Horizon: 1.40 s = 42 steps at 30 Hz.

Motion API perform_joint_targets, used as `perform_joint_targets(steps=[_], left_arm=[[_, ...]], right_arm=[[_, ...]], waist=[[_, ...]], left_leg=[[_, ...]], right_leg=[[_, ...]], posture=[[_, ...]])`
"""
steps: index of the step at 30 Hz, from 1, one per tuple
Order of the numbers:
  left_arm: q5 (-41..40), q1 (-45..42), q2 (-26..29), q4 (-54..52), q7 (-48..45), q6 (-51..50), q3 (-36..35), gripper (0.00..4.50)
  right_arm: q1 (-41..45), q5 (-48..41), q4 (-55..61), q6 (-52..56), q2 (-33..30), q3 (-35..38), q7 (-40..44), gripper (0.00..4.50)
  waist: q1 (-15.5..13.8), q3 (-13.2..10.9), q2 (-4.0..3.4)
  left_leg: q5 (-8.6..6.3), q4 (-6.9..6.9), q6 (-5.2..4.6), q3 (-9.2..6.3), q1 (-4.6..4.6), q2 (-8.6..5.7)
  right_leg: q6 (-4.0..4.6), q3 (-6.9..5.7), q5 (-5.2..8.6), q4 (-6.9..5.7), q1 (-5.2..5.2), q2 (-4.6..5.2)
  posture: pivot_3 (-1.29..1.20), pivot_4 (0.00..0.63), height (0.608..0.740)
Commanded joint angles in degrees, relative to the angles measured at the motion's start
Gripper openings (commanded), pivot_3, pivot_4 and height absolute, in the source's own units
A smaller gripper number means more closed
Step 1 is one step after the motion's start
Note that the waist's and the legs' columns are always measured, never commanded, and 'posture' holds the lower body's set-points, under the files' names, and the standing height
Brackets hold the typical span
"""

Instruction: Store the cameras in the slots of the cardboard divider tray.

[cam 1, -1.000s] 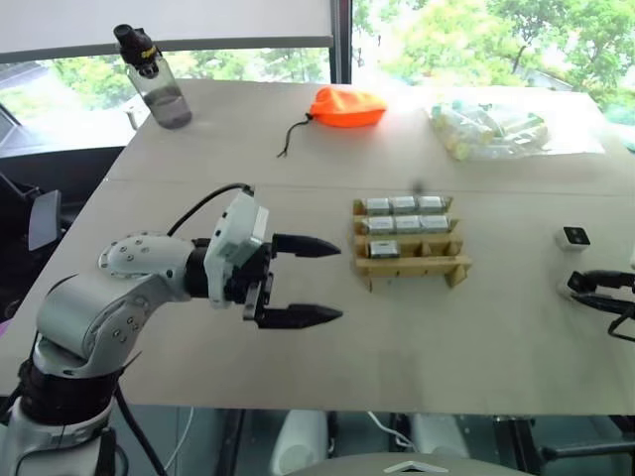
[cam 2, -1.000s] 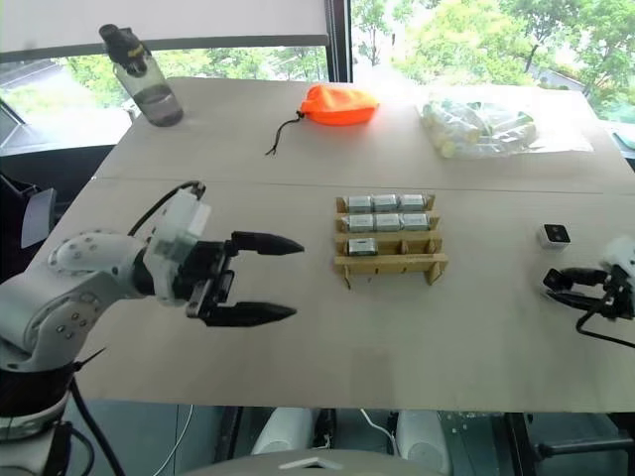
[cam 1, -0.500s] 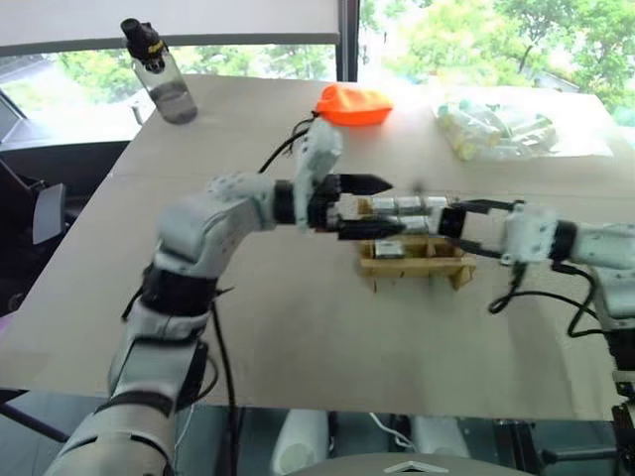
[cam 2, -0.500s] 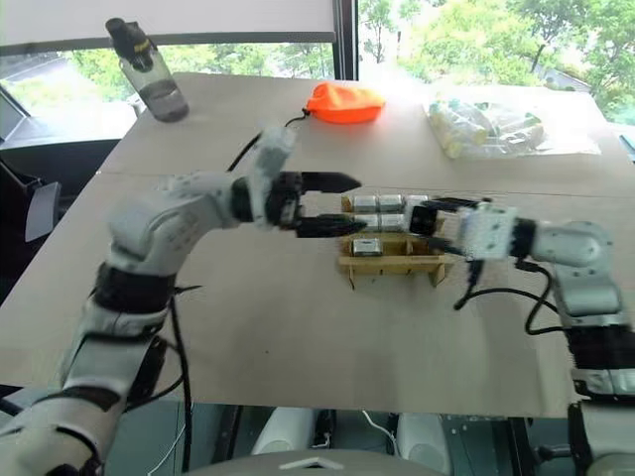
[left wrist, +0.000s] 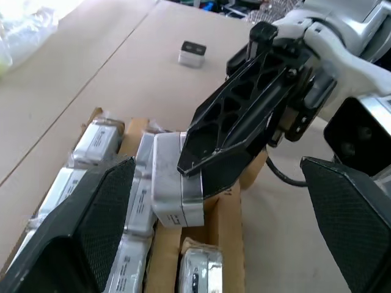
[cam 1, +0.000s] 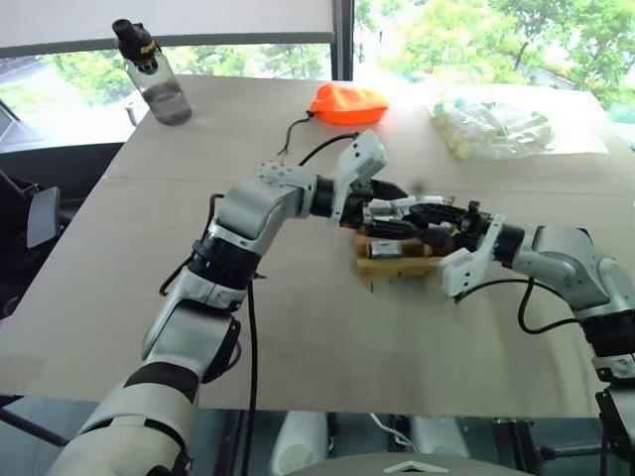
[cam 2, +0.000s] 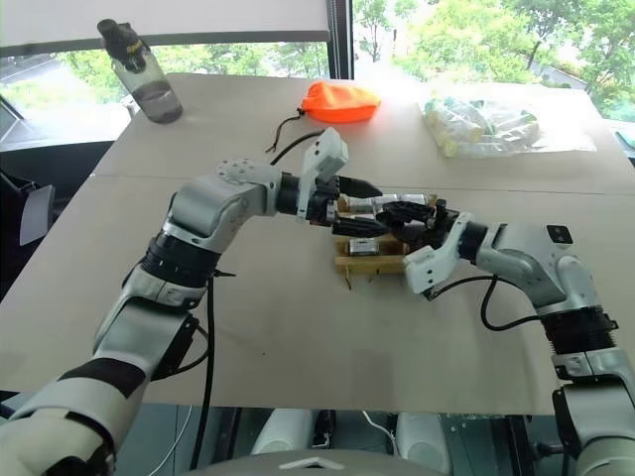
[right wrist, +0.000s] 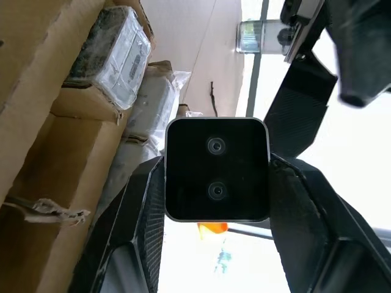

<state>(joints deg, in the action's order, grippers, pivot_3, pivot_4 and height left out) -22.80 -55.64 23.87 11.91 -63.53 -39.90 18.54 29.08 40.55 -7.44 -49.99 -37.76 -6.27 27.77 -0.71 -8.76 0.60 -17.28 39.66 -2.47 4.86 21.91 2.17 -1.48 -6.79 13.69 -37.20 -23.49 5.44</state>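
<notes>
A camera (left wrist: 171,183) is pinched between the closed jaws of the right gripper (left wrist: 201,165) just above the cardboard tray (cam 1: 402,266), at table centre. It looks light, rigid and smooth-sided, so the flat silvery faces are best gripped, not the lens. The left gripper (left wrist: 214,226) is spread wide around it. About seven cameras seem slotted, though partly hidden. One more (left wrist: 192,53) lies at three o'clock.
</notes>
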Motion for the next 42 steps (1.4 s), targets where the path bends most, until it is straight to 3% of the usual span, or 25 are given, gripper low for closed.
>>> perform_joint_targets(steps=[1,10,13,14,18,20,24,26,28,30,35,38,42], left_arm=[[1.64,-2.08,-0.68,0.63,-0.07,1.27,-0.64,4.5],[5.48,-3.74,-2.95,4.32,-0.01,4.11,-0.72,4.5],[5.56,-3.53,-3.53,3.82,-0.36,4.03,-0.95,3.74],[5.53,-3.42,-3.64,3.51,-0.49,3.78,-1.06,3.01],[6.01,-2.77,-3.14,2.4,-1.42,3.9,-0.92,1.3],[6.66,-2.45,-2.63,2.02,-1.84,4.56,-0.64,0.75],[7.05,-2.3,-2.28,1.8,-2.17,4.85,-0.61,0.76],[7.18,-2.33,-2.29,1.86,-2.26,4.98,-0.63,0.76],[7.16,-2.41,-2.36,1.91,-2.38,4.95,-0.76,0.76],[7.36,-3.03,-2.74,2.78,-2.74,6.13,-0.98,0.76],[7.1,-3.61,-3.48,1.88,-3.48,7.77,-1.39,0.76],[6.9,-3.59,-3.79,1.51,-3.7,8.05,-1.55,0.76],[7.67,-2.94,-4.88,1.79,-3.46,9.51,-0.78,0.76]], right_arm=[[0.09,1.87,3.68,1.7,-0.23,0.21,-4.49,1.86],[-0.41,2.12,6.39,5.73,0.43,-2.28,-7.02,1.86],[-0.62,1.69,6.73,6.42,0.41,-3.12,-7.18,1.86],[-0.65,1.61,6.81,6.64,0.34,-3.27,-7.28,1.86],[-0.46,0.78,6.62,7.58,0.2,-3.53,-7.58,1.86],[-0.29,0.39,6.42,7.84,0.1,-3.79,-7.79,1.86],[-0.29,-0.44,6.36,8.88,0.25,-4.32,-7.77,1.86],[-0.76,-2.08,6.79,10.49,0.7,-4.25,-6.84,2.89],[-1.03,-3.05,7.07,10.73,0.78,-4.32,-6.81,3.57],[-3.7,-11.31,7.79,14.74,2.48,-3.32,-4.4,4.5],[-10.84,-29.72,15.28,23.63,2.69,0.04,2.64,4.5],[-20.01,-46.34,24.48,40.09,1.33,2.43,9.08,4.5],[-28.99,-59.36,32.98,50.75,3.88,8.51,6.95,4.5]], waist=[[-0.01,0.0,0.0],[-0.01,0.0,0.0],[-0.02,0.0,0.0],[-0.03,0.0,0.01],[0.08,0.0,0.01],[0.07,0.0,0.01],[0.06,-0.01,0.01],[0.01,-0.01,0.01],[0.01,-0.01,0.01],[0.0,-0.01,0.01],[-0.13,-0.02,-0.01],[-0.39,-0.03,0.0],[-0.25,-0.04,0.01]], left_leg=[[0.0,0.0,0.0,-0.01,0.01,0.0],[0.0,0.0,0.0,0.01,0.03,-0.02],[0.0,-0.01,0.0,0.02,0.02,-0.01],[0.0,0.0,0.0,0.01,0.03,-0.01],[0.0,-0.01,0.0,0.02,0.01,-0.01],[0.0,-0.02,0.0,0.03,0.01,-0.01],[0.0,-0.02,0.0,0.02,0.01,0.0],[0.0,-0.02,0.0,0.01,0.02,0.0],[0.0,-0.01,0.0,0.01,0.02,0.0],[0.0,-0.02,0.0,0.01,0.02,0.0],[0.0,-0.02,-0.01,-0.11,0.1,0.0],[0.0,0.0,-0.01,-0.25,0.1,-0.02],[0.0,-0.01,-0.02,-0.57,0.07,-0.01]], right_leg=[[0.0,0.0,0.0,0.0,0.0,0.0],[0.0,-0.01,0.0,0.03,0.0,0.0],[0.0,-0.01,0.0,0.02,0.0,0.0],[0.0,-0.01,0.0,0.02,0.0,0.0],[0.0,0.0,0.0,0.02,0.0,0.0],[0.0,0.0,0.0,0.02,0.0,-0.01],[0.0,0.0,0.0,0.02,0.0,0.0],[0.0,-0.01,0.0,0.02,0.0,0.0],[0.0,-0.01,0.0,0.02,0.0,0.0],[0.0,-0.01,0.0,0.03,0.0,0.0],[0.01,-0.11,-0.01,0.1,0.01,0.0],[0.01,-0.11,-0.01,0.1,0.02,0.03],[0.02,-0.23,-0.01,0.12,0.11,0.01]], posture=[[0.0,0.15,0.726],[0.0,0.15,0.726],[0.0,0.15,0.726],[0.0,0.15,0.726],[0.0,0.15,0.726],[0.0,0.15,0.726],[0.0,0.15,0.726],[0.0,0.15,0.726],[0.0,0.15,0.726],[0.0,0.15,0.726],[0.0,0.15,0.726],[0.0,0.15,0.726],[0.0,0.15,0.726]])
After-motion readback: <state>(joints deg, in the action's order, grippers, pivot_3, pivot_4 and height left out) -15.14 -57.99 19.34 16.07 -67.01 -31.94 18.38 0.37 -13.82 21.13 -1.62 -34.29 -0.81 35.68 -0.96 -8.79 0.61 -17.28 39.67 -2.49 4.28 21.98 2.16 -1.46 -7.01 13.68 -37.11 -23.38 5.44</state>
